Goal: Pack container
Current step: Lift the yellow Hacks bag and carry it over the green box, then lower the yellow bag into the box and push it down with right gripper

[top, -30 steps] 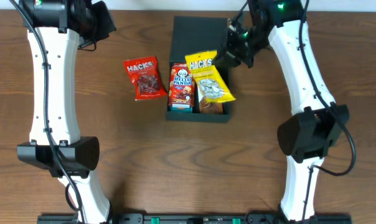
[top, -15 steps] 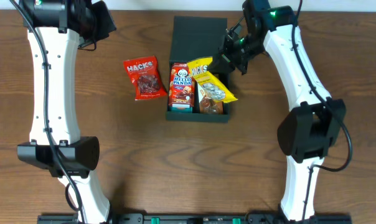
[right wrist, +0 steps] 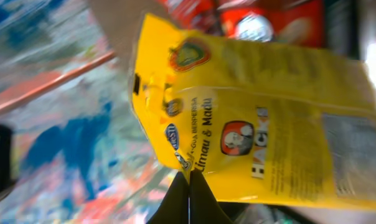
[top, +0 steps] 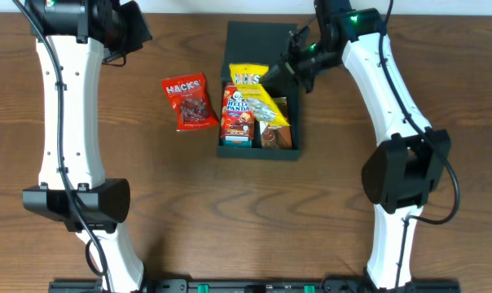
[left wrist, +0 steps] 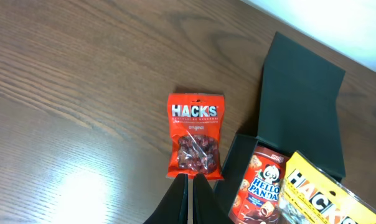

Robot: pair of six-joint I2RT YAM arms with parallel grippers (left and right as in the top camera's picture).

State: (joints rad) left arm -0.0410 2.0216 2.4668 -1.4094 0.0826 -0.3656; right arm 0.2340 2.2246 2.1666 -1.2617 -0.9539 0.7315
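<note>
Swinging inward, my right pincer (top: 287, 68), clamped on a crinkly yellow plastic sweet bag (top: 258, 94), has carried it from the rim to above the dark teal-green rigid box (top: 258, 153) beneath me; seemingly ready to lower.

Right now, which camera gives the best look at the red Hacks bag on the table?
The left wrist view: the red Hacks bag lies whole near the middle, label readable. Overhead shows it whole but small, left of the container. The right wrist view is filled by the yellow bag; the red one shows only partly, blurred at the top edge.
</note>
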